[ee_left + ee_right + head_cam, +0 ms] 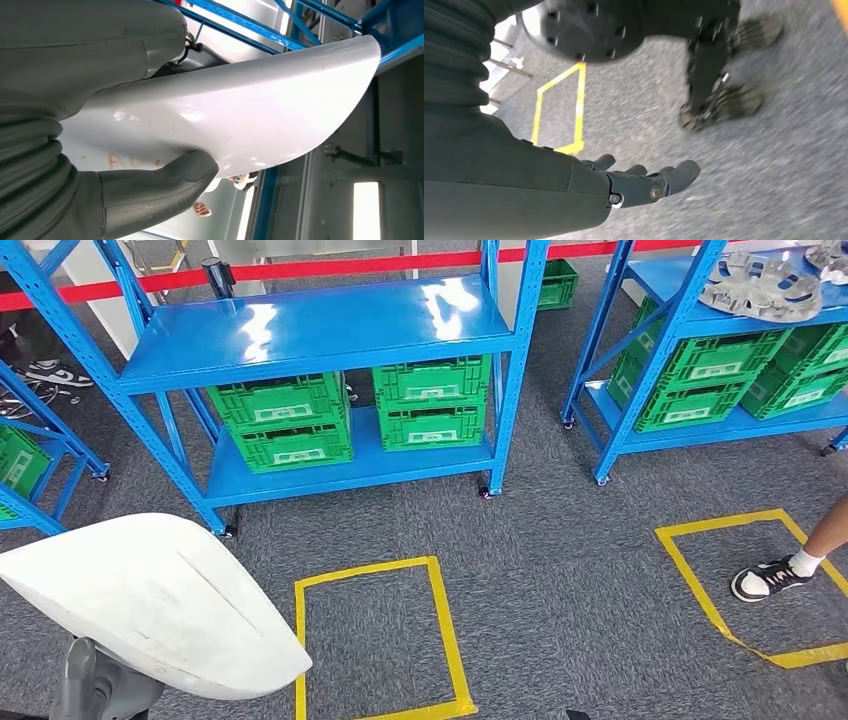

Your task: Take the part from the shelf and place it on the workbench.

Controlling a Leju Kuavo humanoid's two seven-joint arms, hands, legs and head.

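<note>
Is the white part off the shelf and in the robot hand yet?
Yes. The left robot hand grips the white part, thumb pressed on its face.

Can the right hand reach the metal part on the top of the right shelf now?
Probably not. The right hand hangs low over the carpet, holding nothing, and the metal part lies far ahead on the right shelf.

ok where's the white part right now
The white part is at the lower left of the head view, gripped in the left hand, over the grey carpet just left of the yellow tape square and in front of the blue shelf.
</note>
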